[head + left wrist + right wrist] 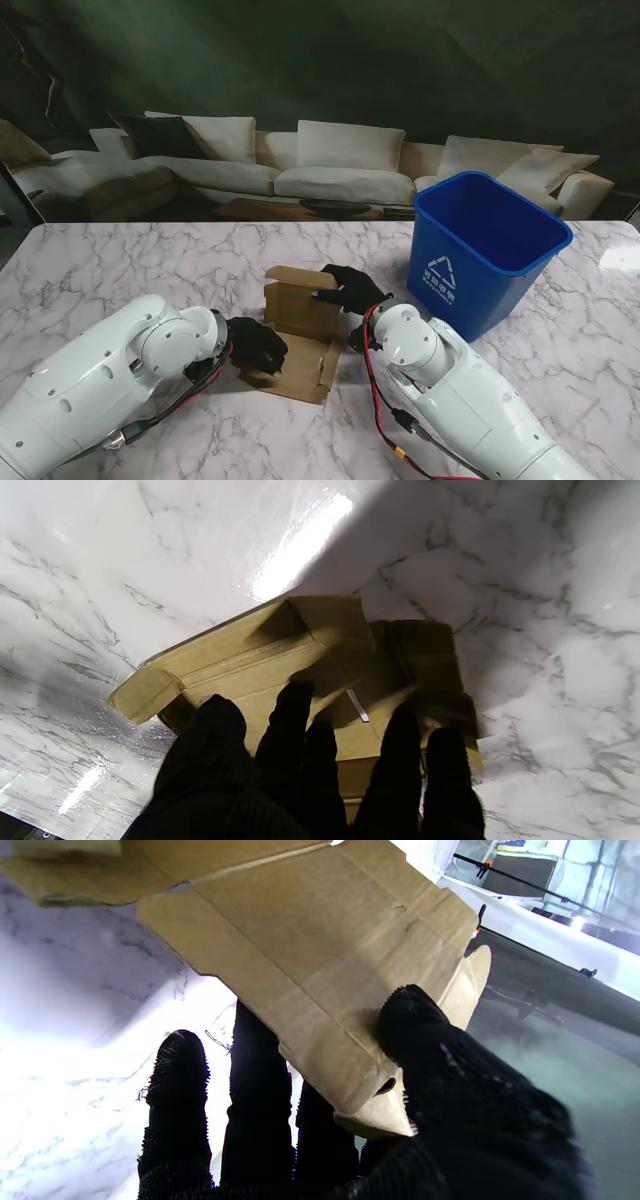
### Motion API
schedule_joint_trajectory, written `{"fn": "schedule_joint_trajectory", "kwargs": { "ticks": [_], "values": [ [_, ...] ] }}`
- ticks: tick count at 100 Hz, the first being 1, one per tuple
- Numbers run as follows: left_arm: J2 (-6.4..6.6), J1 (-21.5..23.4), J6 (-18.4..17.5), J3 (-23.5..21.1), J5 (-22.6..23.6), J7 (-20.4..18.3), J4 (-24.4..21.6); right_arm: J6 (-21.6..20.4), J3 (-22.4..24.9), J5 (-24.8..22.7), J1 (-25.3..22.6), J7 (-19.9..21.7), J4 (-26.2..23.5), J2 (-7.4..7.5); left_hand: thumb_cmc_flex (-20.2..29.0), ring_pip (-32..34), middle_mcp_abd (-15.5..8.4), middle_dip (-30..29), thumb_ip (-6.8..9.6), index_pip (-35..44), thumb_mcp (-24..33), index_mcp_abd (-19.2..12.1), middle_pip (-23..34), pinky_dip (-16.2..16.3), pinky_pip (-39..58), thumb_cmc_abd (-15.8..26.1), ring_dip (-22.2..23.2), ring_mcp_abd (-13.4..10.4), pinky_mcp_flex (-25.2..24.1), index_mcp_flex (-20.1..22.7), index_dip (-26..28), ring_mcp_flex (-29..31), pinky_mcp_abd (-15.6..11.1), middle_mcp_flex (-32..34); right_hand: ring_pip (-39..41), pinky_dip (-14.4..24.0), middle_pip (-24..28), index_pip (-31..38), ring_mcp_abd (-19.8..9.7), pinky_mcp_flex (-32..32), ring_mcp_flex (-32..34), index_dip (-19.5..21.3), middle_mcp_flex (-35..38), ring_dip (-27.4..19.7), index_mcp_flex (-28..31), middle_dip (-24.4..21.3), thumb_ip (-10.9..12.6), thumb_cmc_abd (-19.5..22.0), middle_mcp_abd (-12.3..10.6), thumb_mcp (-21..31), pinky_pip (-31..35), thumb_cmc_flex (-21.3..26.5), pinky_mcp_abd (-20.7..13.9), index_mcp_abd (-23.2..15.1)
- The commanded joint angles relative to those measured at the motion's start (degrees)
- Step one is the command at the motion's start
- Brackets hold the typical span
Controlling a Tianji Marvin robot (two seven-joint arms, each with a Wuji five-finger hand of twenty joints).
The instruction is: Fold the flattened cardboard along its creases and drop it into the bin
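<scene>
Near the middle of the table [120,260], the cardboard [300,335] is half folded, one panel raised, its far-right edge pinched between thumb and fingers of the right hand [350,290]. The left hand [255,345] is pressed, fingers spread, on the flat near-left panel. The bin [485,250] stands to the right, nearer the right hand.

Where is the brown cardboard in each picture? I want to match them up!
Stand view: the cardboard lies mid-table, between the left hand and right hand, left of the blue bin.
Left wrist view: it fills the middle, with the left hand's fingers resting on it.
Right wrist view: one raised panel is pinched by the right hand.
Shared landmark: the marble table.
</scene>
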Motion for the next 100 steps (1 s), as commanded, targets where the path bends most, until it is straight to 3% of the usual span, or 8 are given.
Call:
{"fn": "schedule_joint_trajectory", "kwargs": {
  "ticks": [1,34,61,87,100],
  "values": [
    [0.00,2.1,-0.1,0.9,0.7,-1.4,2.7,-0.4,0.3,0.1,-1.1,-0.3,-0.1,0.59,2.2,-3.5,1.7,-0.6,-1.11,-2.4,-1.1,-3.8,-0.6,0.6,1.2,0.8,-2.9,-8.7,-0.3,0.6,-1.9,1.5,-0.6,0.0,0.0,1.2,0.2,3.4,-2.3,-0.3,-0.4,2.8,1.7,0.6,4.3,-0.1,1.4,3.4,-0.7,7.1,0.4,4.3,-0.2,-4.6],
    [-0.71,3.9,-2.0,-2.8,2.8,1.3,1.3,-4.2,0.9,-7.5,-3.1,-4.2,-0.5,1.33,2.3,-2.7,4.9,0.1,-1.01,-2.0,-1.0,-3.6,-0.6,0.7,1.5,0.7,-2.3,-7.3,0.6,1.5,-1.6,2.6,-0.1,2.4,-0.6,1.3,0.6,3.3,-2.4,0.3,0.3,2.8,2.8,0.6,4.4,-2.2,1.3,3.4,-0.5,8.1,0.5,3.8,-0.8,-4.5],
    [-1.13,7.0,-3.2,-7.8,5.6,2.6,-0.7,-4.6,1.4,-9.8,-3.1,-7.6,0.4,0.86,2.2,-2.4,5.2,0.8,-1.02,-2.0,-1.0,-3.5,-0.8,1.2,2.5,0.6,-1.8,-7.0,0.7,1.7,-1.5,2.9,0.1,3.3,-0.4,1.2,1.1,3.5,-2.4,0.4,0.7,2.9,3.2,0.8,4.4,-3.1,1.4,3.6,-0.3,8.5,0.4,3.8,-1.0,-4.3],
    [-1.24,8.1,-2.8,-9.6,6.6,2.5,-1.7,-5.2,1.9,-10.8,-3.5,-9.0,-0.8,0.81,1.9,-2.6,5.2,0.9,-1.05,-2.1,-1.1,-3.6,-1.2,1.1,2.6,0.7,-1.8,-6.9,0.6,1.6,-1.6,2.8,0.2,3.4,-0.5,1.2,1.2,3.3,-2.2,0.5,0.9,2.6,3.5,0.8,4.1,-3.9,1.3,3.6,-0.3,8.6,0.4,3.8,-1.1,-3.8],
    [-1.17,6.5,-2.0,-7.8,6.0,2.0,-0.7,-5.8,2.3,-10.7,-4.7,-7.5,-3.2,1.44,1.9,-2.6,5.2,1.0,-1.04,-2.2,-1.1,-3.7,-1.3,1.0,2.6,0.8,-1.8,-7.0,0.5,1.5,-1.6,2.9,0.2,3.4,-5.1,0.5,-3.8,2.4,-1.5,-0.2,0.6,-2.8,3.7,-1.1,2.4,-7.1,2.7,3.4,0.3,4.5,-0.7,2.3,-0.9,-1.3]
  ]
}}
